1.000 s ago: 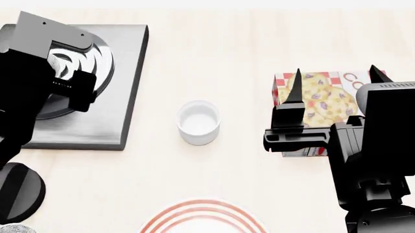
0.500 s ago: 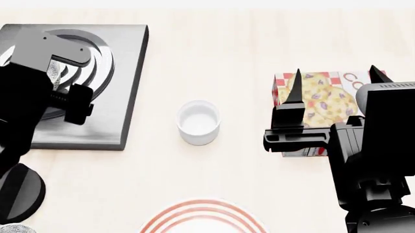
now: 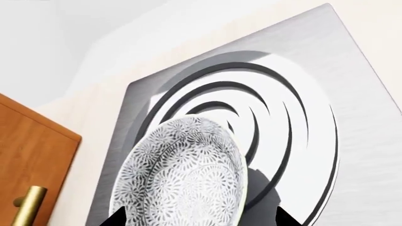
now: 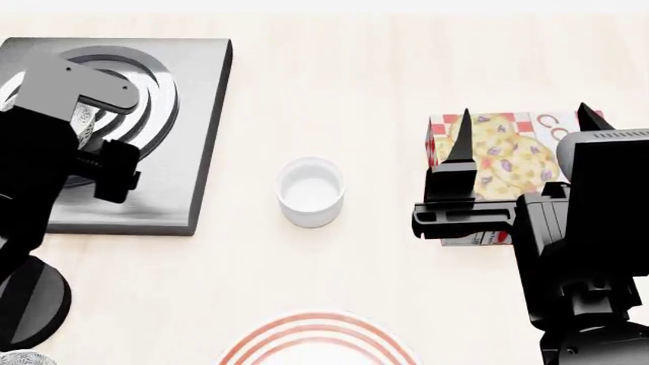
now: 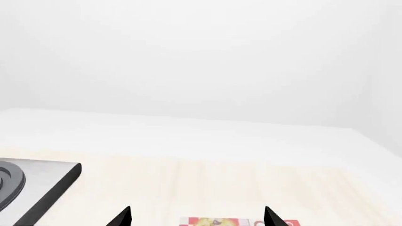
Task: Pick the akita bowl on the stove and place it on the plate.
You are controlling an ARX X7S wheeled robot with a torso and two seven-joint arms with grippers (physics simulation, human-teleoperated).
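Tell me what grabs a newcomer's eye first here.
The speckled akita bowl fills the left wrist view, on the stove rings between the left tool tips. In the head view, a white cup sits mid-table, a bright patterned box lies behind the right tool, and the plate peeks in at the near edge.

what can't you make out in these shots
- Speckled grey-and-white akita bowl: head view, almost all behind the left arm.
- Left gripper: only fingertips show in left wrist view; grip on the bowl unclear.
- Red-ringed white plate: cut off by head view's lower edge.
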